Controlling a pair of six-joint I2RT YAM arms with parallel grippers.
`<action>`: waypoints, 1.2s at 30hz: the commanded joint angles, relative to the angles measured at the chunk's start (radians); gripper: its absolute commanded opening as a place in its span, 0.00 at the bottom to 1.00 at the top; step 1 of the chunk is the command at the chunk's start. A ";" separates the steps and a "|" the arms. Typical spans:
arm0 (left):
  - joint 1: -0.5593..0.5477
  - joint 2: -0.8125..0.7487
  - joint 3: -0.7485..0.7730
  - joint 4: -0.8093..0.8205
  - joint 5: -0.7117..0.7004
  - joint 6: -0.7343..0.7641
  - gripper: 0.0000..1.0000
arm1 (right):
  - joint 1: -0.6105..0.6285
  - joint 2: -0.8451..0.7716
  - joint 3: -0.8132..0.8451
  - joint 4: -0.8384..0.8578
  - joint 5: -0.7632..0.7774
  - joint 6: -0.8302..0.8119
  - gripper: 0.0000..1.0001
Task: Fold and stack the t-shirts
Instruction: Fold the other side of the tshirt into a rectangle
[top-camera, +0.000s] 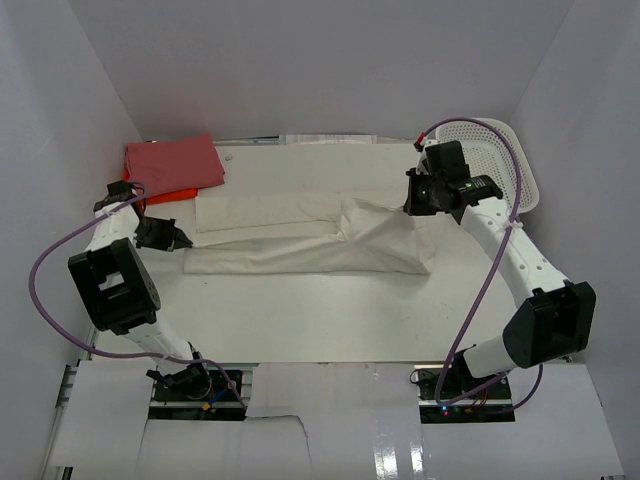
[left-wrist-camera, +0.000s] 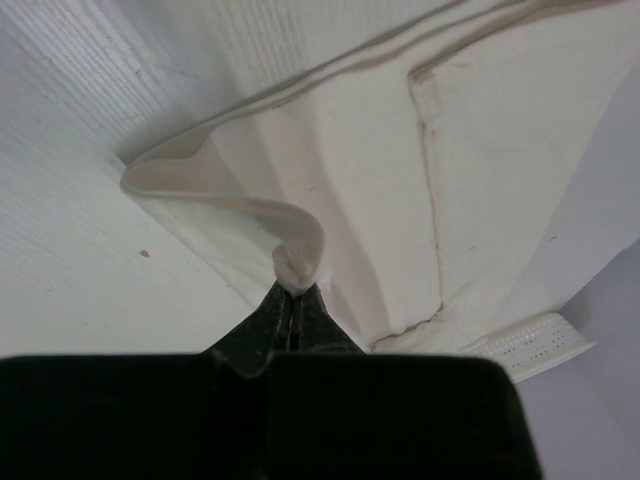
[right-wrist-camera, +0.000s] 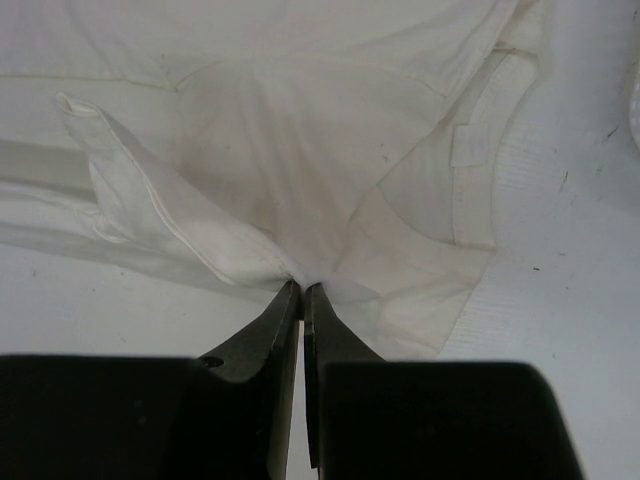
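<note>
Soft cream cloth t-shirt (top-camera: 310, 235): partly folded, stretched from 9 to 3 o'clock across the centre of the white surface (top-camera: 330, 310).
Left gripper (top-camera: 178, 240): pressed together on a curled edge of the cream cloth at the 9 o'clock end.
Right gripper (top-camera: 418, 205): pinching bunched cream cloth at the 3 o'clock end.
Folded dusty pink-red cloth t-shirt (top-camera: 175, 162): at 11 o'clock, atop the bright orange cloth t-shirt (top-camera: 165, 194).
White plastic mesh basket (top-camera: 500, 140): at 2 o'clock.
</note>
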 joint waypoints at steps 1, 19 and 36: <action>-0.001 0.003 0.050 0.011 0.010 -0.015 0.00 | -0.013 0.019 0.053 0.033 -0.008 -0.005 0.08; -0.006 0.100 0.103 0.033 0.021 -0.028 0.00 | -0.027 0.145 0.171 0.032 -0.008 -0.011 0.08; -0.032 0.200 0.185 0.045 0.019 -0.050 0.00 | -0.026 0.306 0.296 0.056 -0.043 -0.016 0.08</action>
